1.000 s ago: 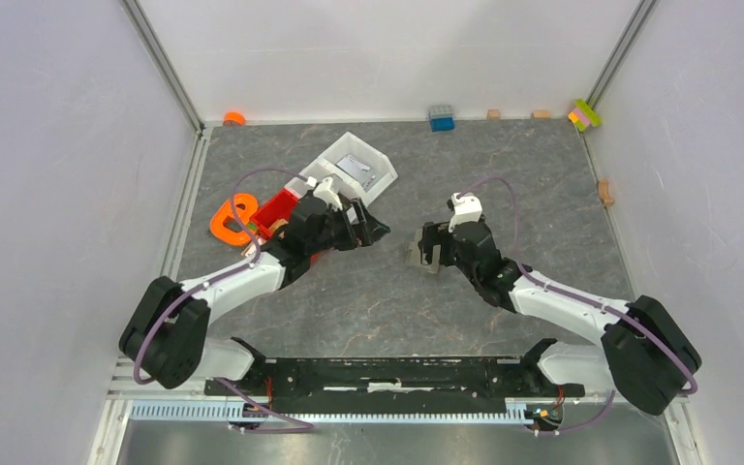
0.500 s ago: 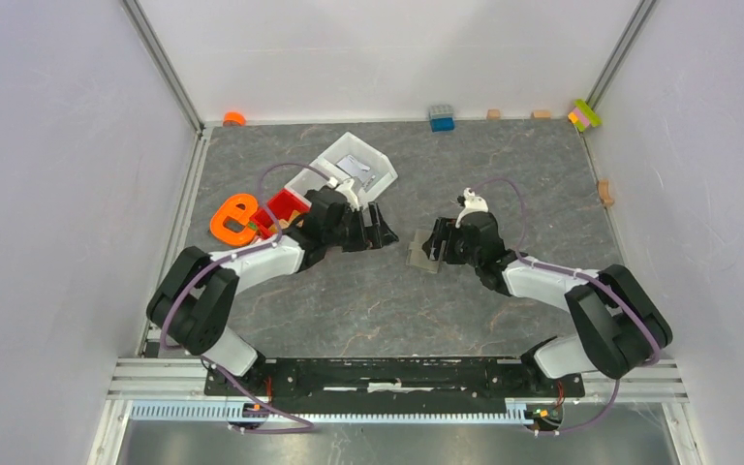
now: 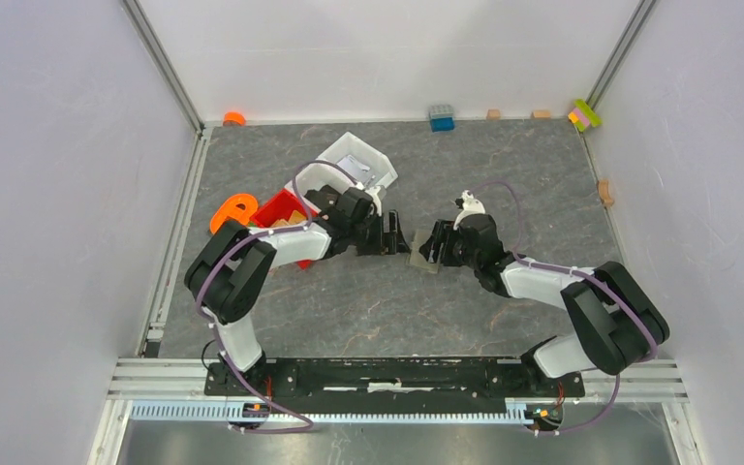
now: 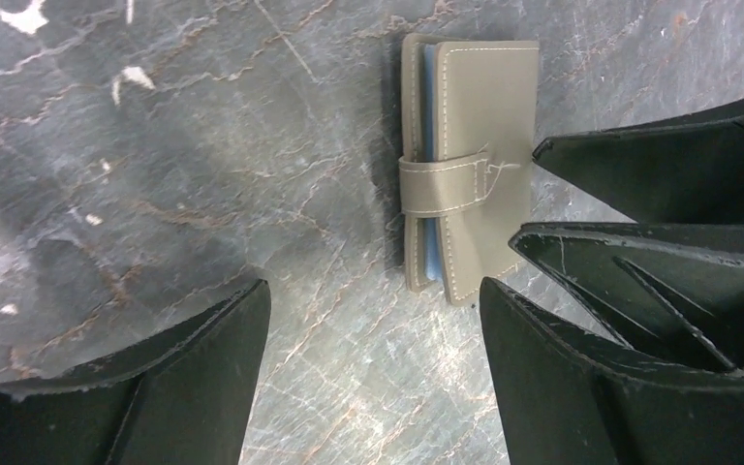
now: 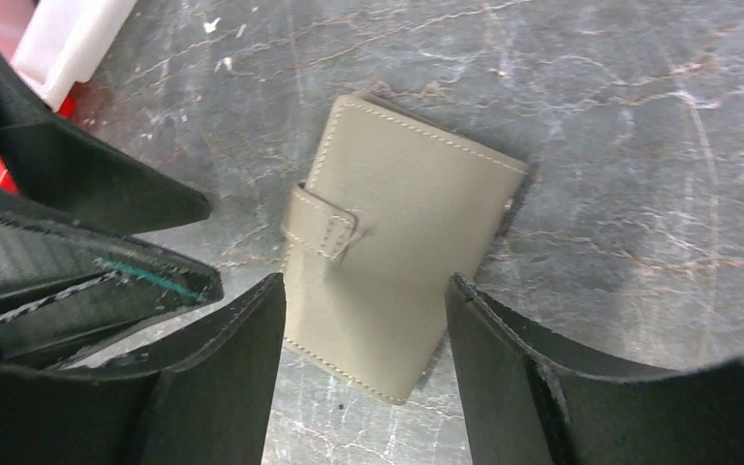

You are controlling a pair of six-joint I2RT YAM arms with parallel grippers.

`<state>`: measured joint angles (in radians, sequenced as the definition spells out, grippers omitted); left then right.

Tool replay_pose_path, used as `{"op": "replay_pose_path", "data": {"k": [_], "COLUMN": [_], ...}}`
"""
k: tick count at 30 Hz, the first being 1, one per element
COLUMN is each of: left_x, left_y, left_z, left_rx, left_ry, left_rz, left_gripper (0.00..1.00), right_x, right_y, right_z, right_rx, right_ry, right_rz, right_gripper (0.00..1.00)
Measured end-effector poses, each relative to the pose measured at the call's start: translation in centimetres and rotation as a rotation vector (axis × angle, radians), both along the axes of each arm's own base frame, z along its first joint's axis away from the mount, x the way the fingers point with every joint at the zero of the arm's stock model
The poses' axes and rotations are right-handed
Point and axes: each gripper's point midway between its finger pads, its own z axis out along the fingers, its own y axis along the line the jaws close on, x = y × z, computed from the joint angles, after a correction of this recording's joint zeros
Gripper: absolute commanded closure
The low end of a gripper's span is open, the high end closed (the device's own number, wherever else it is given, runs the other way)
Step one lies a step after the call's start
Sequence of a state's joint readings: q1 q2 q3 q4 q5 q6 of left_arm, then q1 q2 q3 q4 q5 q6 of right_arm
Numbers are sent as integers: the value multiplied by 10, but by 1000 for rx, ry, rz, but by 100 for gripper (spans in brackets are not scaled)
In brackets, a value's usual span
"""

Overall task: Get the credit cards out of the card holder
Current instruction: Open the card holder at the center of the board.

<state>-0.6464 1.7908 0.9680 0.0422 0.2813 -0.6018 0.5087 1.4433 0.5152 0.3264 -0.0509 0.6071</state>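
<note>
card holder (image 3: 424,256) closed, strap (image 4: 446,184) fastened, flat on surface (image 3: 349,300), top-view centre | blue credit cards (image 4: 429,97) edge showing inside | my left jaws wide, just beside it | my right jaws wide, straddling it

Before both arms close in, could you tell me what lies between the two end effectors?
Only the card holder, strapped shut on the table, lies between the left end effector and the right end effector; both wrist views show it.

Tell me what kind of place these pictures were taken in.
Probably a robot lab test cell, not a home: plain white walls on aluminium framing enclose a slate-patterned table, and toy blocks line its back edge.
</note>
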Motion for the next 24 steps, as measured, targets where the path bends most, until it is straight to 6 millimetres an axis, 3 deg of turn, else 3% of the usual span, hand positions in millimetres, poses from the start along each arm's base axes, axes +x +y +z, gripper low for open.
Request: {"op": "replay_pose_path", "data": {"k": [5, 8, 15, 18, 24], "left_x": [-1, -4, -13, -14, -16], "left_y": [-15, -23, -37, -44, -57], "left_z": [0, 0, 1, 1, 4], "left_rx": [-22, -45, -102, -137, -208], "left_ry": [12, 18, 34, 30, 31], "left_rz": [-42, -73, -137, -162, -197], "left_gripper": [16, 17, 20, 21, 22], "right_x": [3, 4, 5, 6, 7], "right_y": [-16, -24, -31, -28, -23], "right_z": [-8, -11, -20, -20, -21], "right_rx": [-59, -81, -95, -84, -65], "right_ry": [15, 21, 48, 47, 51], "right_rz": [-81, -117, -152, -149, -131], "right_gripper": [37, 52, 72, 77, 77]}}
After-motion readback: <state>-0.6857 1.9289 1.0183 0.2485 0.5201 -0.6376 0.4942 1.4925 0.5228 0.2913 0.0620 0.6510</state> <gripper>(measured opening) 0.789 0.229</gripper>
